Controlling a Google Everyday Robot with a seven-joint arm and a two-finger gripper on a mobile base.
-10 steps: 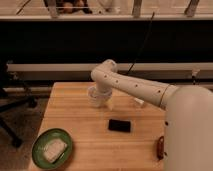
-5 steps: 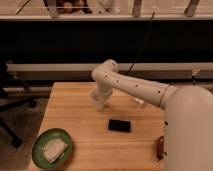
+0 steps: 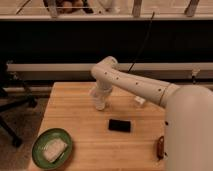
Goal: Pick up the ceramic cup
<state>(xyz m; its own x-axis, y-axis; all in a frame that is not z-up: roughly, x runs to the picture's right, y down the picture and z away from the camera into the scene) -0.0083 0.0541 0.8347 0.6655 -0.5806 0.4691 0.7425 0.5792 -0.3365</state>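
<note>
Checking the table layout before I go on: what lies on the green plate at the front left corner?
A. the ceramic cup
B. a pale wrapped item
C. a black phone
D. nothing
B: a pale wrapped item lies on the green plate; the ceramic cup is under the gripper at mid-table.

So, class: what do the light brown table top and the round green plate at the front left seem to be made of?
Light brown table top: wood by the look, with plank lines and a dull sheen. Round green plate: probably glazed ceramic or plastic, going by its even colour and raised rim. The gripper hangs at the pale ceramic cup, far from the plate.
</note>
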